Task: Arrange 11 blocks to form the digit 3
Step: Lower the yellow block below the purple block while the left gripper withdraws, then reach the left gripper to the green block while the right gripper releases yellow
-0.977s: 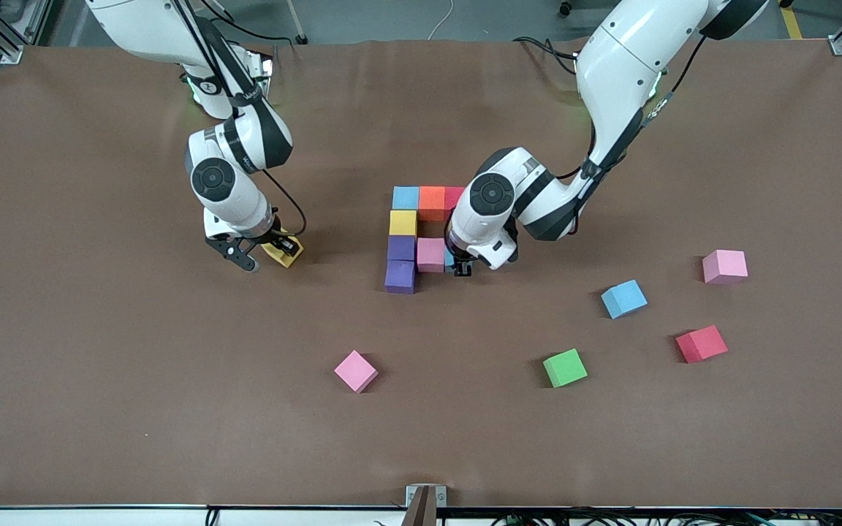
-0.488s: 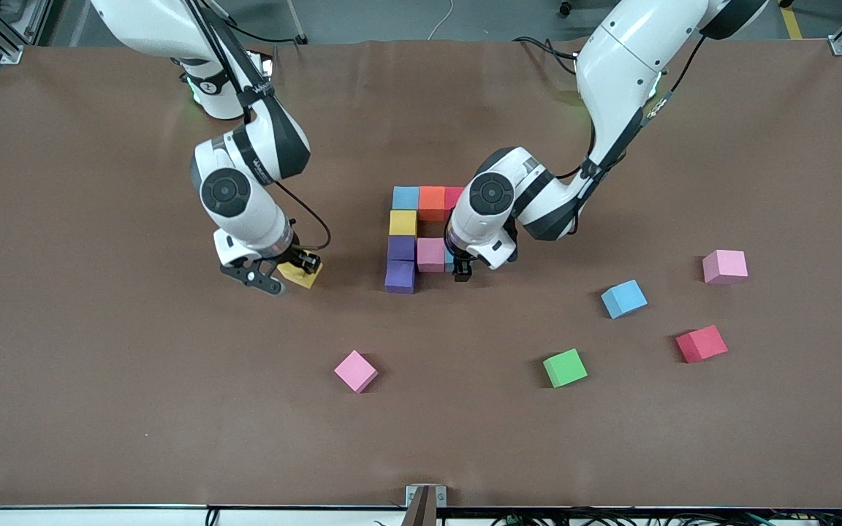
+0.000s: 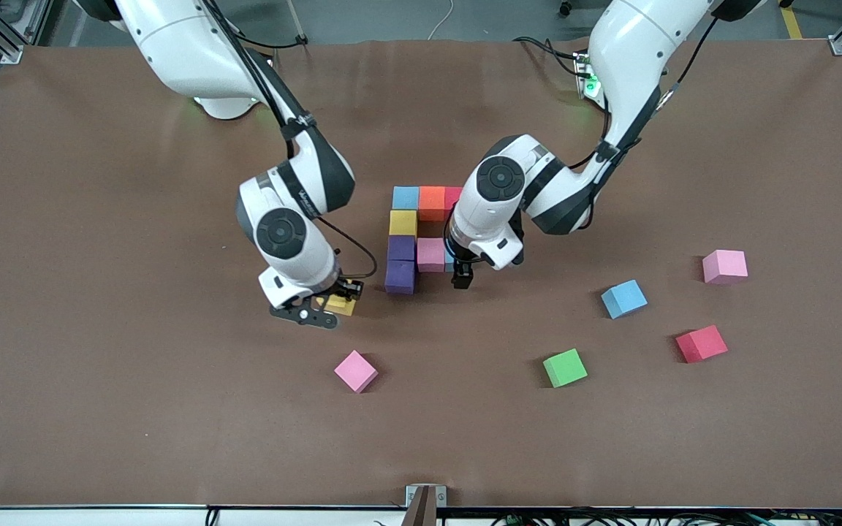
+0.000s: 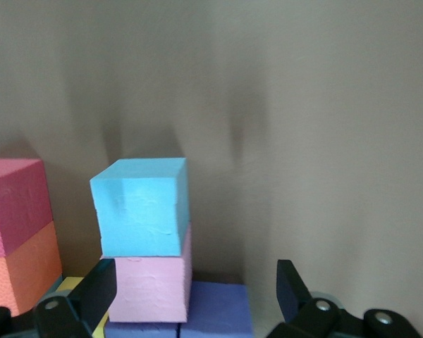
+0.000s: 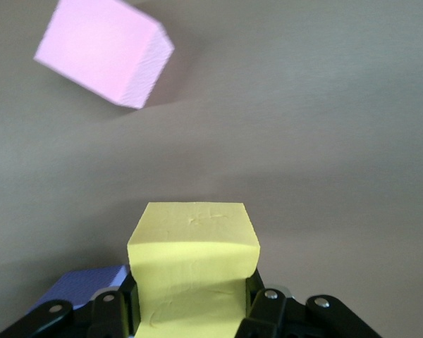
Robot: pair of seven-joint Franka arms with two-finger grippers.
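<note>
The left claw (image 3: 463,277) has just let go: its fingers (image 4: 92,296) now stand wide apart, and the blue block (image 4: 141,206) it set down sits free in the middle row of the digit 3 (image 3: 421,237), touching the pink block (image 3: 430,254). In the front view the arm hides most of that blue block, so its exact seating is hard to judge, though the left wrist view suggests it lies flush. Meanwhile the right claw (image 3: 333,301) has carried the yellow block (image 3: 341,304), clamped between its fingers, across the tabletop (image 3: 99,409); it now hangs just beside the lower purple block (image 3: 400,276), toward the right arm's end. The figure so far holds the top row, the spine and the two-block middle row, so the yellow block probably goes next below the purple one to extend the spine. Loose blocks remain nearer the camera: a pink one (image 3: 356,370), a green one (image 3: 565,367), a red one (image 3: 701,343), a blue one (image 3: 624,299) and a pale pink one (image 3: 724,266).
</note>
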